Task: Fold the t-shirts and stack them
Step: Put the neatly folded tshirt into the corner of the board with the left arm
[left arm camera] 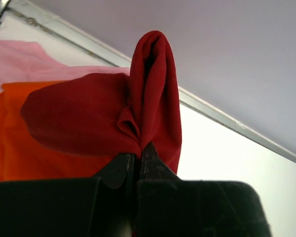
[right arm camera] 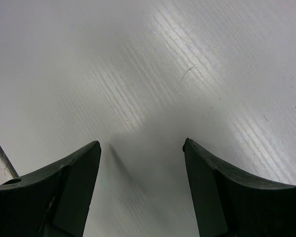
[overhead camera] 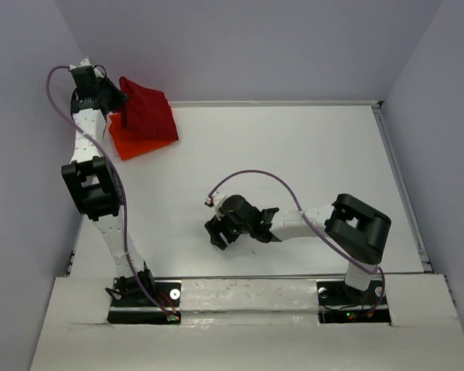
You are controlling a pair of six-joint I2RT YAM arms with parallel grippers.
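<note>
The left jaws are pinching shut on a fold of the dark crimson cloth t-shirt point(left arm camera: 79, 118), holding it bunched over the bright orange folded cloth t-shirt point(overhead camera: 131, 144) at the far left corner of the white table point(overhead camera: 294, 154). For a neat stack, I judge it best to be moving quickly, squaring crimson edges over orange before releasing. The right jaws are hanging wide open over the table, gripping nothing.

Under my right gripper point(right arm camera: 142, 148) lies a white table point(right arm camera: 138, 74) — faintly grained, with a soft sheen and a thin scratch point(right arm camera: 186, 75) just ahead of it. Past my left gripper point(left arm camera: 138, 150), a pale metal rim point(left arm camera: 227, 119) edges the tabletop, and beyond that rises a plain lavender wall point(left arm camera: 227, 49) — evenly lit.
</note>
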